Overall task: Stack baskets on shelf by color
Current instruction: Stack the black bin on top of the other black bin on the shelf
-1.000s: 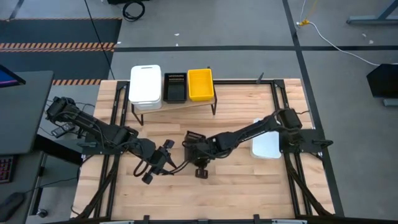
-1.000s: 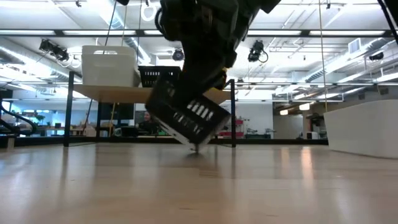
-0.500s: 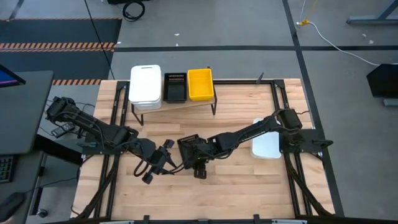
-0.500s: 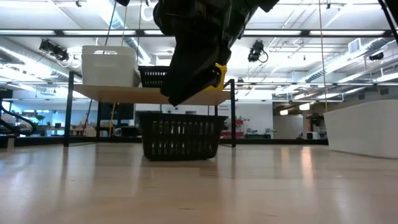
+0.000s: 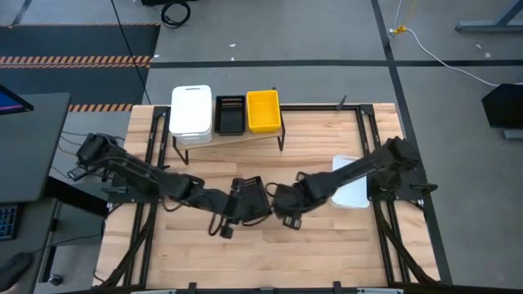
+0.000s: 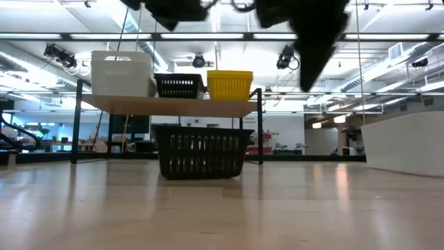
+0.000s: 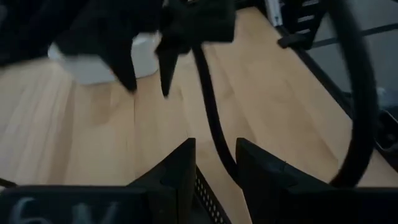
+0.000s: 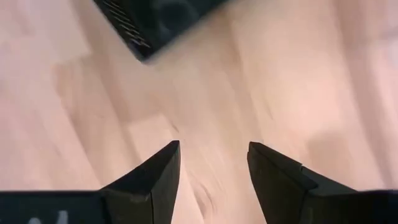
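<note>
- On the slatted wooden tabletop [image 5: 327, 245], near its middle, a black perforated plastic basket [image 5: 250, 198] stands upright on its base; the low view shows it flat on the wood, in front of and below the shelf.
- The light wooden shelf on thin black metal legs [image 5: 237, 135] stands at the table's far edge. On it sit, in a row, a white rectangular plastic basket [image 5: 191, 112], a smaller black perforated basket [image 5: 230, 114] and a yellow plastic basket [image 5: 263, 110].
- Another white plastic basket [image 5: 351, 193] rests on the table on the right side, partly covered by the right arm.
- The left gripper [image 5: 231, 214] is in the air above the left part of the loose black basket. In the left wrist view its two dark fingers [image 7: 177, 177] stand a modest gap apart, with the basket's perforated wall [image 7: 205, 193] showing at that gap. They do not pinch the wall.
- The right gripper [image 5: 282, 208] hangs just to the right of the same basket, apart from it. In the right wrist view its fingers [image 8: 158, 171] are spread wide with only bare wood between them, holding nothing; a corner of the black basket [image 8: 152, 22] lies well ahead of them.
</note>
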